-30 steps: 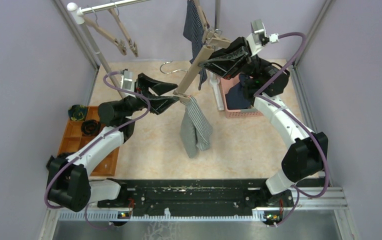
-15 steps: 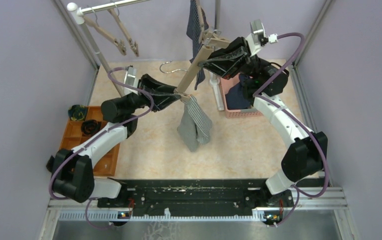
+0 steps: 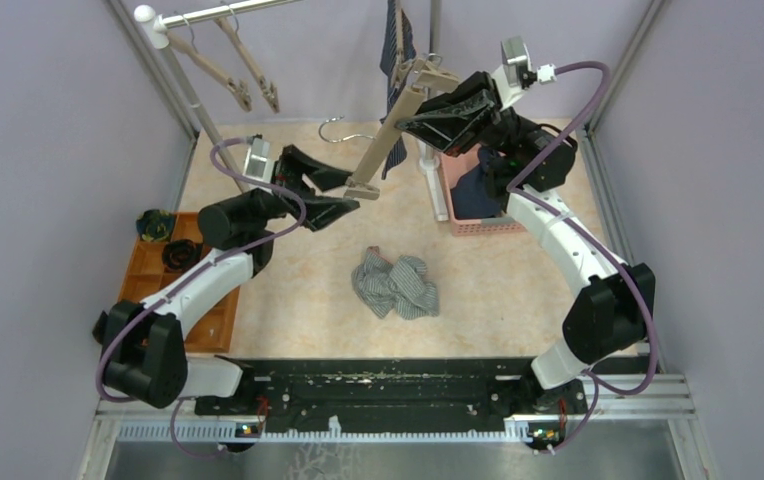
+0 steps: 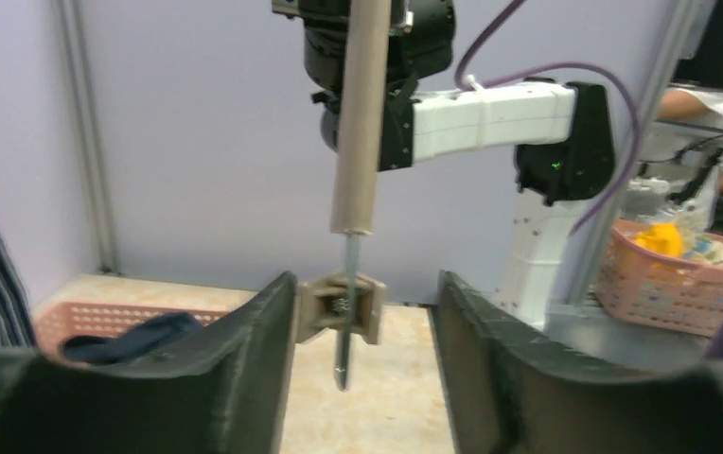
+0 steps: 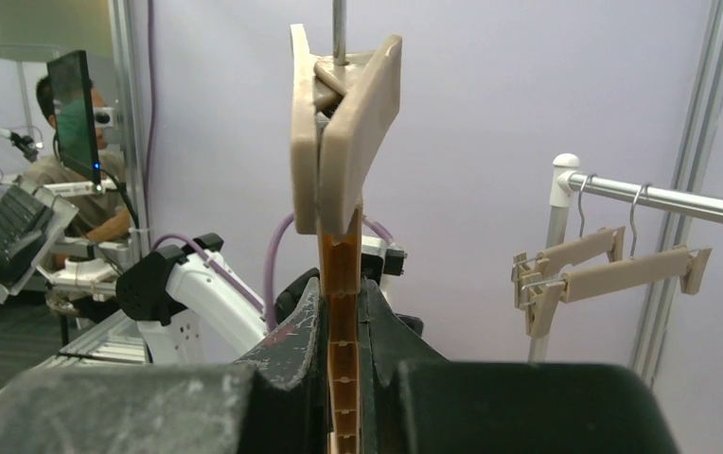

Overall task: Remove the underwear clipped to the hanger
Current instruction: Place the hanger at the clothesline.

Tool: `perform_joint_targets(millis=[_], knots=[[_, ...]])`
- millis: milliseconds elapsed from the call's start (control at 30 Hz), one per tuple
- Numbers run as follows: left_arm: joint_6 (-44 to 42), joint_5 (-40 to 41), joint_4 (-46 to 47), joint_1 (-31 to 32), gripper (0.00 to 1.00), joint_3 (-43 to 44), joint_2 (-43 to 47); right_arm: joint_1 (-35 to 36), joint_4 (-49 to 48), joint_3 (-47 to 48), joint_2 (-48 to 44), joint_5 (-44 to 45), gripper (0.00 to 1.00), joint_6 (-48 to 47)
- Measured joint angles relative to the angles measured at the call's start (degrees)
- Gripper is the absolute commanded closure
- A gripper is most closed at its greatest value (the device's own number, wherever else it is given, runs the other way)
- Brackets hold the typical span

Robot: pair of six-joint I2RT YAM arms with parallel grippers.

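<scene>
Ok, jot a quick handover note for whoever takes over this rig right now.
Right gripper: shut on the hanger.
Left gripper: open, jaws astride the hanger's bare lower clip.
Done: grey-white striped underwear lies crumpled on the table, unclipped.
Left: nothing on this hanger; the dark pinstriped underwear hangs on another one behind it.

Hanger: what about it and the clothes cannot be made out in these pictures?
- Top external view: the pinstriped underwear is cut off by the top edge.
- Right wrist view: the right gripper hides the hanger along its lower bar.
- Top external view: the right arm covers part of the pink basket.
</scene>
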State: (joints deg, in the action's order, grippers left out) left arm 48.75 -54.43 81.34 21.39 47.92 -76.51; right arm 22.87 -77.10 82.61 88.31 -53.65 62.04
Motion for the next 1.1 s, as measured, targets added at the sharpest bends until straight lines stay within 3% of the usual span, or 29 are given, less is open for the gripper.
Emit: perform_joint_targets(millis=[67,367,467,633,733,833,1000,1100], knots=[[0.7,0.1,-0.1,0.0,0.01,0.2,0.0,0.1,-0.2,0.0,0.0,-0.4,1.00,-0.1],[5.8,0.6,3.3,0.0,0.01,5.4,-3.8,0.3,-0.8,0.0,0.1,-1.1,1.00,0.1],[5.6,0.9,2.1,0.0,0.07,8.0,-4.7,0.3,-1.1,0.0,0.1,-1.3,1.00,0.0],[2.9,1.3,-2.1,1.2,0.35,9.9,-4.5,1.1,-0.8,0.0,0.1,-1.5,1.00,-0.9],[-0.1,1.4,-6.8,2.4,0.43,10.3,-3.7,1.8,0.4,0.0,0.1,-1.5,1.00,-2.0],[-3.6,1.8,-11.7,3.6,0.59,10.6,-2.5,2.4,1.2,0.0,0.5,-1.6,1.00,-3.0],[-7.3,2.2,-16.3,4.4,0.96,10.9,-1.2,2.9,1.7,0.0,2.0,-1.3,1.00,-3.9],[-9.8,2.5,-18.4,4.4,1.00,10.9,-0.5,2.8,2.8,0.0,2.6,0.1,1.00,-3.9]])
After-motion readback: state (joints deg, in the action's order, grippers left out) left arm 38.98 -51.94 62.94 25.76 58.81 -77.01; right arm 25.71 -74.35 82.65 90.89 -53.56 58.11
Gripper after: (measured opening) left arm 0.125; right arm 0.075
